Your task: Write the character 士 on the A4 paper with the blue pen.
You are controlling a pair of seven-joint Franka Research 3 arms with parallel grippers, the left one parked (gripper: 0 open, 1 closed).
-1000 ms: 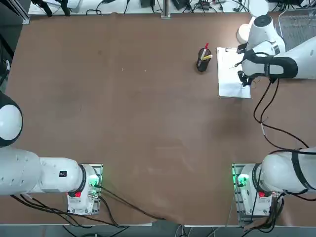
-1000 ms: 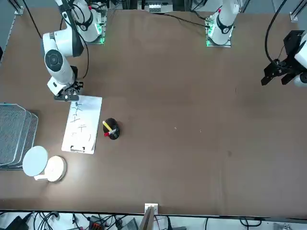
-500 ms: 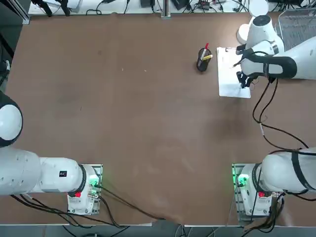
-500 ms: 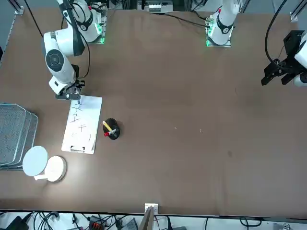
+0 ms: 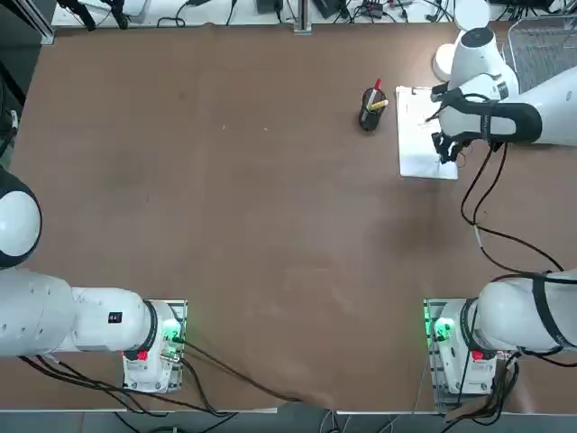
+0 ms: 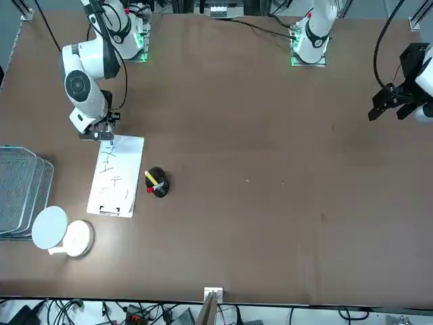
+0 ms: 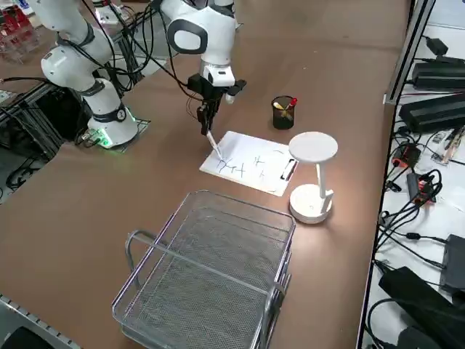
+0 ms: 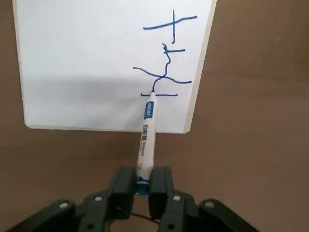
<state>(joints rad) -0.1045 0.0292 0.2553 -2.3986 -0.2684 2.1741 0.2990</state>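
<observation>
Blue ink is down on the paper (image 8: 96, 58) near its edge, pen (image 8: 146, 140) pinched tight in the right gripper (image 8: 141, 186); tip's been nudged slightly down the upright toward the bottom bar over the last second, so 士 looks nearly finished

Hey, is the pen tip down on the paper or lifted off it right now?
Down on it. The pen, clamped in the right gripper, has its tip meeting the paper at the end of a blue stroke.

Brown table (image 5: 252, 225) fills view. Wire basket (image 7: 211, 276) and white lamp (image 7: 312, 174) at right edge; cables, possibly power bricks, beyond.
</observation>
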